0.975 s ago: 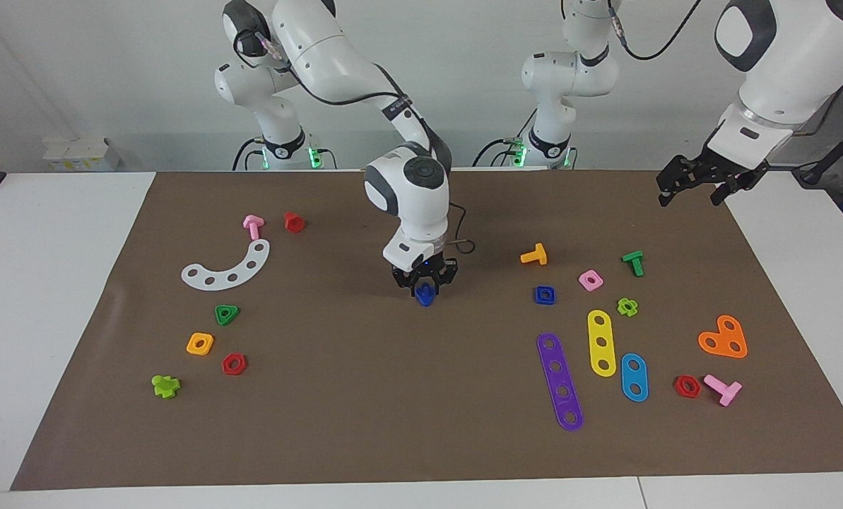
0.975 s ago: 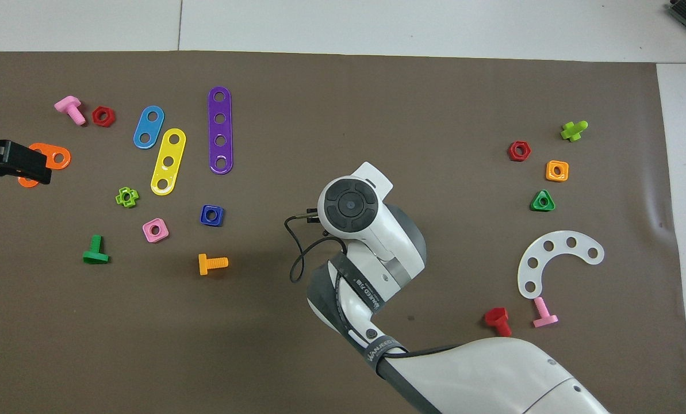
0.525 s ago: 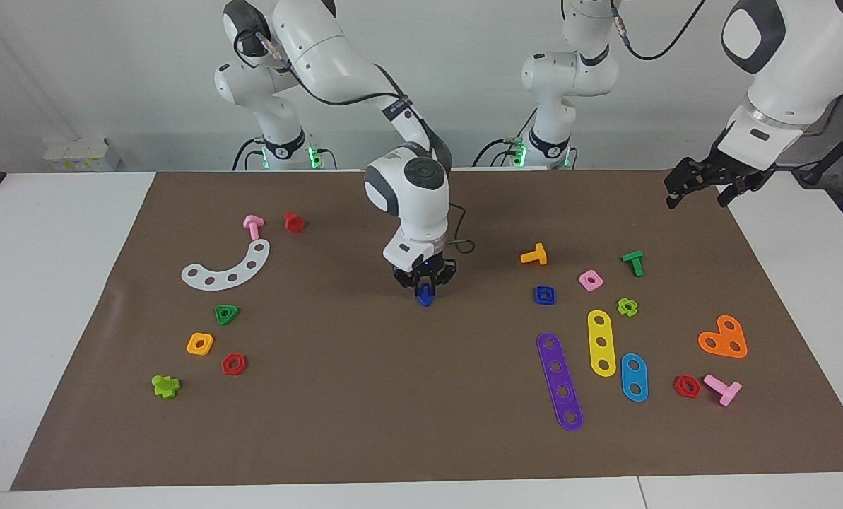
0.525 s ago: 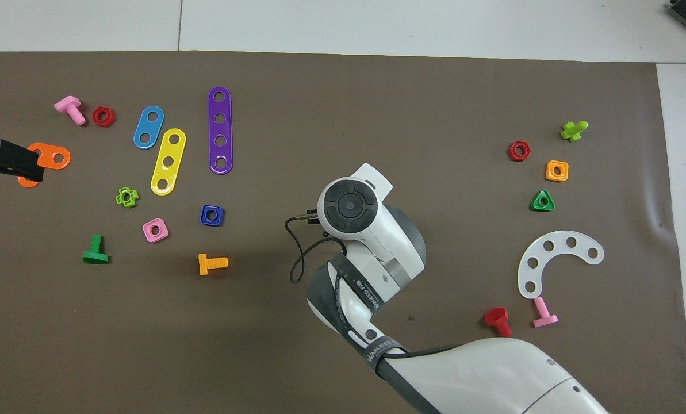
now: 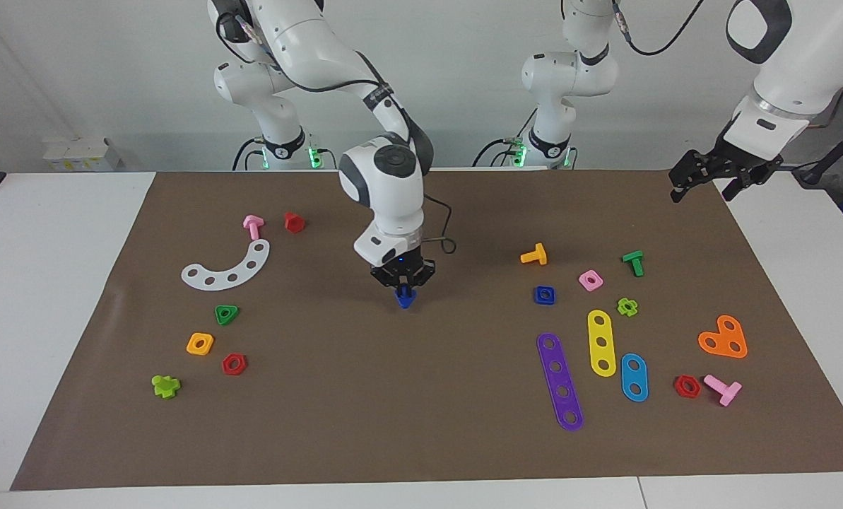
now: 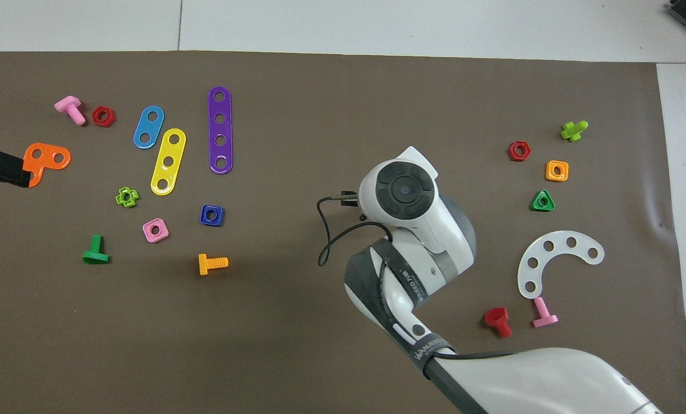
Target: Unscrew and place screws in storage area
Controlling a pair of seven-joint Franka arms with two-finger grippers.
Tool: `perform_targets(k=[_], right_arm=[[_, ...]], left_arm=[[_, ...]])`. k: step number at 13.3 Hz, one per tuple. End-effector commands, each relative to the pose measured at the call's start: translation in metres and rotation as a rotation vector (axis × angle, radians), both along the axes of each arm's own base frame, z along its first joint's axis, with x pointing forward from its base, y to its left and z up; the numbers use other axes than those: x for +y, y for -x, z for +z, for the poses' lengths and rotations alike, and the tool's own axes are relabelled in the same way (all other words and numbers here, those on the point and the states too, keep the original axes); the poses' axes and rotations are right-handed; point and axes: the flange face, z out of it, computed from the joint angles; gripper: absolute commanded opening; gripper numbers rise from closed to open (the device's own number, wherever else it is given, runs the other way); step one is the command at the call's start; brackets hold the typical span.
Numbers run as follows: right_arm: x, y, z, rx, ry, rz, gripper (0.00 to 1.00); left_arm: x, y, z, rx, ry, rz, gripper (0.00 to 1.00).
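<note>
My right gripper point(image 5: 404, 291) is shut on a small dark-blue screw point(image 5: 405, 300) with a triangular head and holds it just above the middle of the brown mat point(image 5: 421, 424). In the overhead view the right arm's wrist point(image 6: 403, 192) covers both the gripper and the screw. My left gripper point(image 5: 704, 185) hangs open and empty in the air over the mat's corner at the left arm's end. In the overhead view only its tip point(image 6: 0, 167) shows, beside the orange heart plate point(image 6: 45, 161).
Toward the left arm's end lie a dark-blue square nut point(image 5: 544, 295), an orange bolt point(image 5: 534, 255), a pink nut point(image 5: 591, 280), a green bolt point(image 5: 633, 262) and purple point(image 5: 559, 382), yellow point(image 5: 601, 343) and blue point(image 5: 634, 377) strips. Toward the right arm's end lie a white arc plate point(image 5: 228, 267), a green triangular nut point(image 5: 227, 314), an orange nut point(image 5: 200, 343) and a red nut point(image 5: 234, 364).
My right gripper has carried the dark-blue screw a little toward the right arm's end of the table. My left gripper has drawn back toward the mat's corner.
</note>
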Motion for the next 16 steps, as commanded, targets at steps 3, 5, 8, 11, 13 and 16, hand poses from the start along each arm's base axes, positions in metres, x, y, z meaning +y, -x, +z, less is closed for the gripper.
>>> perform_targets(k=[3, 5, 8, 11, 13, 16], right_arm=[[-0.126, 0.001, 0.008, -0.008, 0.028, -0.053, 0.00], [-0.175, -0.014, -0.005, -0.026, 0.019, -0.050, 0.00], [-0.216, -0.021, -0.035, 0.021, 0.033, -0.064, 0.00], [-0.226, -0.023, -0.039, 0.026, 0.034, -0.070, 0.00], [-0.228, -0.023, -0.044, 0.034, 0.037, -0.056, 0.00], [-0.229, -0.020, -0.048, 0.040, 0.038, -0.055, 0.17]], left_arm=[[0.036, 0.011, 0.006, -0.033, 0.022, -0.053, 1.00], [0.035, 0.011, 0.006, -0.032, 0.022, -0.056, 1.00], [0.024, 0.011, 0.004, -0.027, 0.023, -0.026, 1.00], [0.012, 0.011, 0.003, -0.020, 0.023, 0.013, 1.00], [0.010, 0.011, 0.003, -0.020, 0.024, 0.006, 1.00], [0.007, 0.011, 0.001, -0.015, 0.023, -0.001, 1.00]])
